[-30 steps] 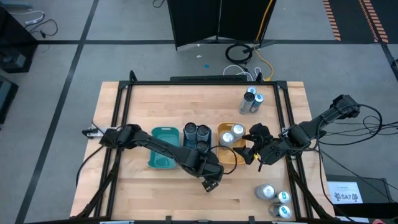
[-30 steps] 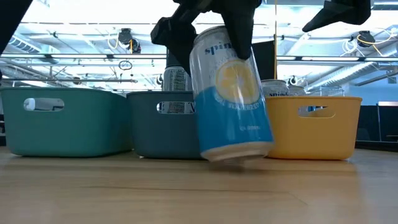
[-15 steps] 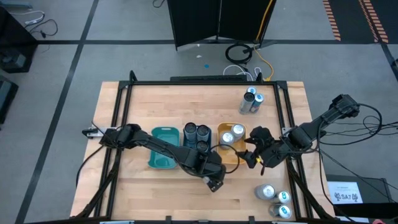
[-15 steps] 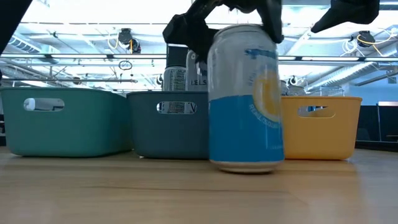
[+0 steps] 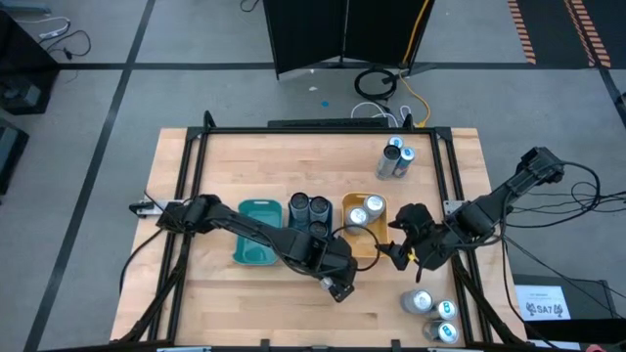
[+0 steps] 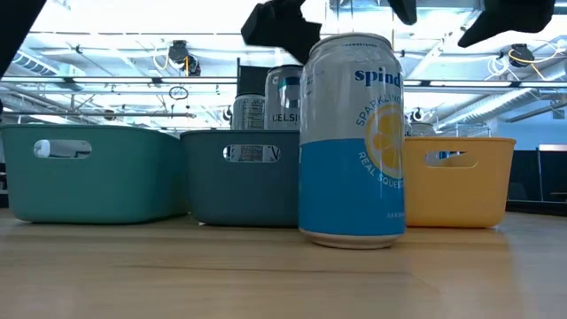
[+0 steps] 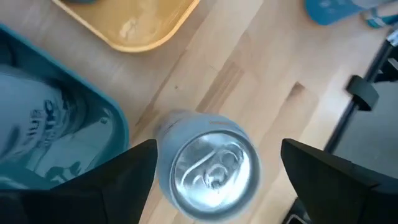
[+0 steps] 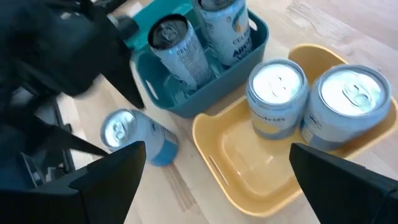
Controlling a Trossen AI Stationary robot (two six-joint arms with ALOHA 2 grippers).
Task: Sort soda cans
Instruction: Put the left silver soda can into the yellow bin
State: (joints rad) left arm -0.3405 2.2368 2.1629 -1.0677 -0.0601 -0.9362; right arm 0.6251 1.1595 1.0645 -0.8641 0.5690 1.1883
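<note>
A silver and blue soda can [image 6: 352, 142] stands upright on its base on the wooden table, in front of the trays. My left gripper [image 7: 217, 155] hangs open just above the can's top [image 7: 211, 169], one finger on either side and clear of it. In the high view this gripper [image 5: 339, 286] covers the can. My right gripper [image 8: 216, 149] is open and bare over the near end of the yellow tray [image 8: 249, 174], to the right of the can [image 8: 134, 134]. The dark blue tray [image 5: 308, 217] holds three dark-topped cans, and the yellow tray [image 5: 364, 244] holds two silver ones.
A teal tray [image 5: 256, 235] stands left of the dark blue one. Three cans [image 5: 394, 159] stand at the table's far right and three more [image 5: 432, 313] at its near right corner. A black frame rail [image 5: 452, 196] runs along the table's edges.
The blue can was held tilted and just off the table by my left gripper. It has come upright and now stands on the table. My left gripper has let go of it and risen above its top.
</note>
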